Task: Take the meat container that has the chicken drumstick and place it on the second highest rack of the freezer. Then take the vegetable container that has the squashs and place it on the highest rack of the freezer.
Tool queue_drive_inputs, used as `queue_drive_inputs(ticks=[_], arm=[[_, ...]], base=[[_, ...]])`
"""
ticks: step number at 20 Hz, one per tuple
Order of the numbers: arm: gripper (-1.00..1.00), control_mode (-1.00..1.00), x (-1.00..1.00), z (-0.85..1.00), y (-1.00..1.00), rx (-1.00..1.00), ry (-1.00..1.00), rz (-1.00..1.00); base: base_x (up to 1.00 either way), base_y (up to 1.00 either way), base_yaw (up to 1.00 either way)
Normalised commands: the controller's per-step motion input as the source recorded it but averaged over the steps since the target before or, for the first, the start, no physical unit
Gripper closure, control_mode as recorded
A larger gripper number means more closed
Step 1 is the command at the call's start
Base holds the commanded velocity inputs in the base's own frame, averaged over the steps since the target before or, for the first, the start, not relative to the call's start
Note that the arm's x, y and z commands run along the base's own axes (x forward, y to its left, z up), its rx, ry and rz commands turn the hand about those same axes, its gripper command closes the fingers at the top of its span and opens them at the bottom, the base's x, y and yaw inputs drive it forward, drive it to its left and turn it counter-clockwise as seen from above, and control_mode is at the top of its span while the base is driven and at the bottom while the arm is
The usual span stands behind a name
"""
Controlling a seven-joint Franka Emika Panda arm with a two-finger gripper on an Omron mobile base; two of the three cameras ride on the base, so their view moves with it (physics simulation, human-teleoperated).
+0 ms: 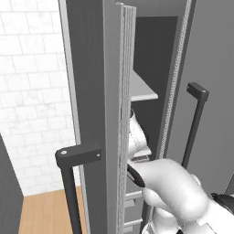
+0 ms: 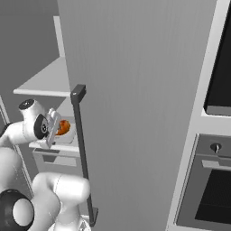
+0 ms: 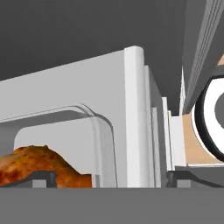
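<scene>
While your arm reaches into the freezer (image 2: 135, 90), the pincer (image 3: 107, 178) stands spread wide, pinching nothing. The tray (image 2: 67, 136) with the drumstick (image 3: 39, 166) rests on a freezer shelf (image 2: 43, 83) below the top one. The drumstick lies just ahead of the pincer's left tip (image 3: 41, 178), the tray's rim (image 3: 133, 118) between the tips.

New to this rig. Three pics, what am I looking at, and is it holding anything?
A white robot arm on a driving base reaches into an open freezer. Two pictures come from cameras on the base, left and right behind the arm; the third looks along the end effector. A white container with the chicken drumstick sits on a freezer shelf. The end effector is open right at the container's rim and grips nothing.
</scene>
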Motion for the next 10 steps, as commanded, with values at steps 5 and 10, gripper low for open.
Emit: queue_drive_inputs(ticks=[5,10], arm=[[-1.0,-1.0,-0.5,0.58,0.0,0.0,-0.32,0.0],[-1.0,-1.0,-0.77,1.0,-0.16,0.12,-0.04,0.0]], base=[[0.0,0.0,0.0],[0.0,0.0,0.0]])
